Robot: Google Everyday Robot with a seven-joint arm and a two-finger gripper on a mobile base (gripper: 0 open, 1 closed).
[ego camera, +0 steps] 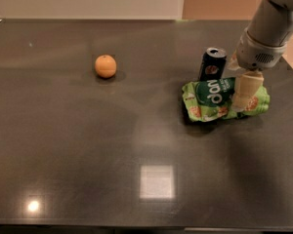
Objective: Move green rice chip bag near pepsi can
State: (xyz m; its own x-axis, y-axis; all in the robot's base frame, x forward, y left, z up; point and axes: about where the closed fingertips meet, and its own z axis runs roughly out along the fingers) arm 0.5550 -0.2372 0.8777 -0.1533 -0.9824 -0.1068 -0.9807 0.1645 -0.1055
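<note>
- As I read the scene from the left, the first thing I meet is an orange point(105, 66), well to the left of the pepsi can point(213, 63). I judge it no obstacle to anything I have left to do.
- The dark table point(88, 145) in front of the can shows bright patches of glare from lights.
- The can stands upright, and the green rice chip bag point(212, 100) lies flat just in front of it. The bag's upper edge is at the can's base, but I cannot tell whether they touch.
- By my judgement the placing is as good as done, since the bag is near the can already.
- The gripper point(246, 90) is down on the bag's right half, to the right of the can. I cannot tell how far open it is, but it does not have hold of the bag.
- What I think remains is lifting straight off. The can is close beside the wrist, so a sideways drift could knock it.
</note>
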